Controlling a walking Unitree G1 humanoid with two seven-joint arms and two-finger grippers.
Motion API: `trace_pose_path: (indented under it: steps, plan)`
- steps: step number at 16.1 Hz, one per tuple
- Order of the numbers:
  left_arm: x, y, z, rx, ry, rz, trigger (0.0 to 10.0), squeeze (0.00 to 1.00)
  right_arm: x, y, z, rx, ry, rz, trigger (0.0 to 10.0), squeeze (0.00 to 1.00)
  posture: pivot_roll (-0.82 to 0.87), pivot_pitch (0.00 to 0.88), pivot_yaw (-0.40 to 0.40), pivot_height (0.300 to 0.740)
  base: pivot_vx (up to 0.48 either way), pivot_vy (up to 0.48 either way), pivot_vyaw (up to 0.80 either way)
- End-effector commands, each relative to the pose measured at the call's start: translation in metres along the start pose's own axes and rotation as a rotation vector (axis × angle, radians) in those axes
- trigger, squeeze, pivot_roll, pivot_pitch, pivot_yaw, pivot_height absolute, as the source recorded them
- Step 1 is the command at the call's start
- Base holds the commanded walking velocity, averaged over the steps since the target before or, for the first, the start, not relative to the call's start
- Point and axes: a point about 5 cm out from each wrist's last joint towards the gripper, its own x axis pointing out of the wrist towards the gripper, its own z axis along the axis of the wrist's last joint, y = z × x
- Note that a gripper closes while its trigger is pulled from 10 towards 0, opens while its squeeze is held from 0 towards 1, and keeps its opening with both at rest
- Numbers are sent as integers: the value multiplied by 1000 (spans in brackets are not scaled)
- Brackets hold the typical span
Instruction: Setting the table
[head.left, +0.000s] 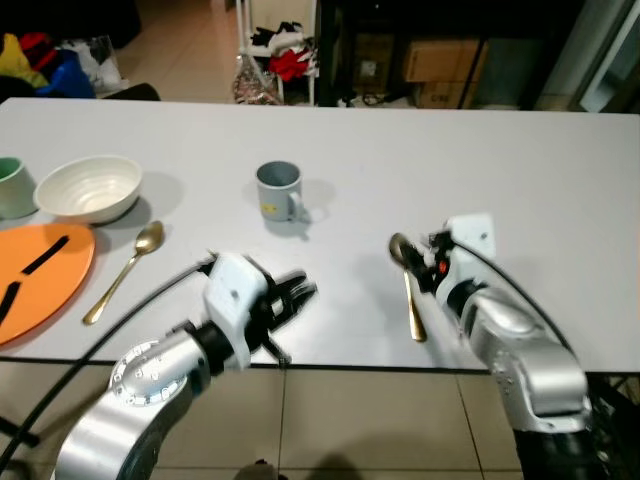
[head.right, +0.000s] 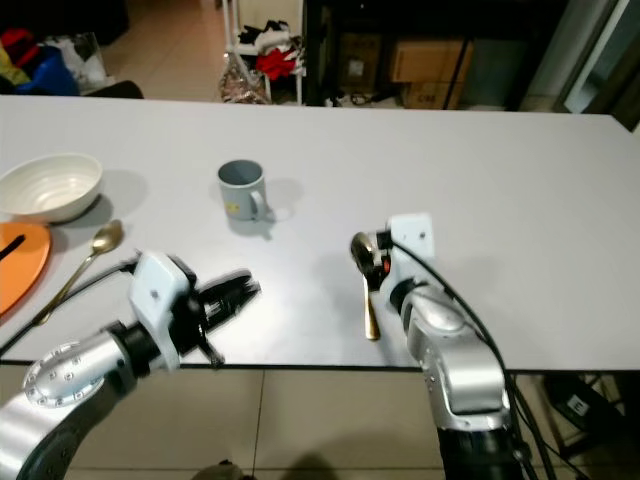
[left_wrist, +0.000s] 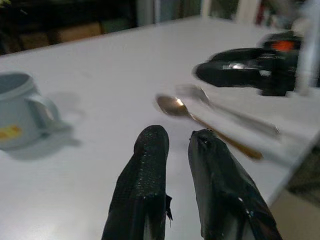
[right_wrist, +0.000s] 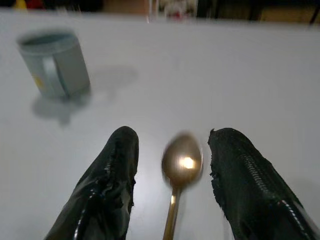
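Reaching over the near edge of a white counter (head.left: 520, 160), the robot's right hand (right_wrist: 172, 165) hovers with its two black fingers (right_wrist: 112, 175) spread apart on either side of the bowl of a gold spoon (head.left: 410, 290). That spoon lies flat on the counter, its handle pointing back toward the near edge, and the fingers do not close on it; nothing is held. To the left, the left hand (head.left: 290, 300) hovers by the counter's near edge, its fingers (left_wrist: 145, 185) drawn close together with only a narrow gap between them and nothing in it, aimed across the surface toward the spoon and the right hand. A grey mug (head.left: 279, 190) stands upright farther back, roughly between the two arms, its handle turned to the right. Along the left end of the counter are a white ribbed bowl (head.left: 88, 187), a pale green cup (head.left: 14, 186) just beside it at the picture's edge, and an orange plate (head.left: 45, 275) with dark pieces lying on it. A second gold spoon (head.left: 125, 270) lies slantwise just beside the plate, its bowl near the white bowl. Beyond the counter, cardboard boxes (head.left: 440, 60) and a heap of clothes (head.left: 285, 55) sit on a tiled floor.
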Motion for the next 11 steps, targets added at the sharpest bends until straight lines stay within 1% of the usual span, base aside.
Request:
trace_pose_path:
  steps: [1,2,3,5,6,7,8,9,10,11]
  plan:
    - [1,11,7,0,-44,111,10000,0,-13,-2,4,5,-58,-7,10000,1000,177,0,12,740,0,0,0]
    - [1,11,7,0,-44,111,10000,0,-13,-2,4,5,-58,-7,10000,1000,177,0,12,740,0,0,0]
    - [3,14,6,7,-49,151,10000,0,-14,-12,-3,6,-35,-75,10000,1000,170,0,14,740,0,0,0]
    - [5,11,4,20,-39,136,10000,0,-11,-21,-3,-7,-4,-137,10000,1000,163,0,16,740,0,0,0]
    - [8,8,2,26,-30,119,10000,0,-7,-27,-4,-25,41,-159,10000,1000,160,0,13,740,0,0,0]
    - [9,7,1,28,-28,113,10000,0,-5,-29,-6,-29,63,-158,10000,1000,159,0,11,740,0,0,0]
    - [11,5,1,33,-24,104,10000,0,2,-31,-10,-34,96,-121,10000,1000,156,0,17,740,0,0,0]
    - [12,5,0,41,-20,94,10000,0,13,-33,-16,-52,153,-87,10000,1000,156,0,17,740,0,0,0]
    - [12,4,0,43,-20,91,10000,0,15,-37,-17,-56,175,-93,10000,620,158,0,18,740,0,0,0]
    - [12,5,0,46,-20,88,10000,0,18,-42,-21,-61,234,-97,10000,0,160,0,16,740,0,0,0]
